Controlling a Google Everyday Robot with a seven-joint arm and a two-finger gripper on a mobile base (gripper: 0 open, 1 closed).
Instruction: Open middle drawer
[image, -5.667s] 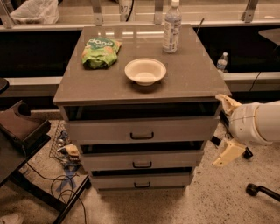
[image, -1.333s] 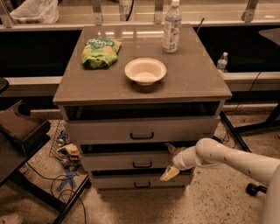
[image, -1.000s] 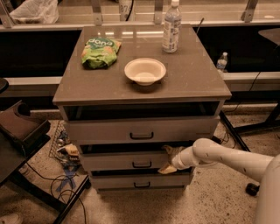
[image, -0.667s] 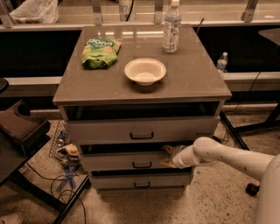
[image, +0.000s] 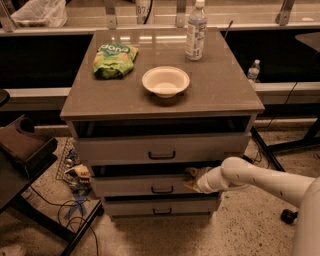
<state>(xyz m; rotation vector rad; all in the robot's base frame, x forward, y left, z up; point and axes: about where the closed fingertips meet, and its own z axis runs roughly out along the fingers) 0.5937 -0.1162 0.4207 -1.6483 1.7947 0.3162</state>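
**With the gripper at its right end, the middle drawer sits second of three**

Where the grey cabinet shows its front, the middle drawer (image: 145, 186) lies between a taller-fronted top drawer (image: 120, 150) and a narrower bottom drawer (image: 140, 206). A dark gap runs along its upper edge. The gripper (image: 192, 179) is at the right part of this drawer's front, at its top edge, to the right of the small black bar handle (image: 162, 189) and apart from it. The gripper is shut; whether it grips the panel's edge cannot be told from this view. The white arm (image: 260, 181) comes in from the lower right, roughly level with the drawer.

By count, there are three drawers, each with one black handle at the centre of its front. The gripper is beside the middle handle only.

On the cabinet top (image: 220, 95) stand three things:
- one pale bowl (image: 165, 81), empty, near the middle;
- one green snack bag (image: 114, 59) to the bowl's left, towards the back;
- one clear water bottle (image: 196, 31), upright at the back right.

A second, smaller bottle (image: 254, 71) stands on the ledge behind the cabinet's right side, making two bottles in all.

The bag bears white letters that look like "dona"; the smaller print under them cannot be read. The water bottle's label is too blurred to read.

Left of the cabinet, on the floor, lie tangled cables (image: 75, 177).
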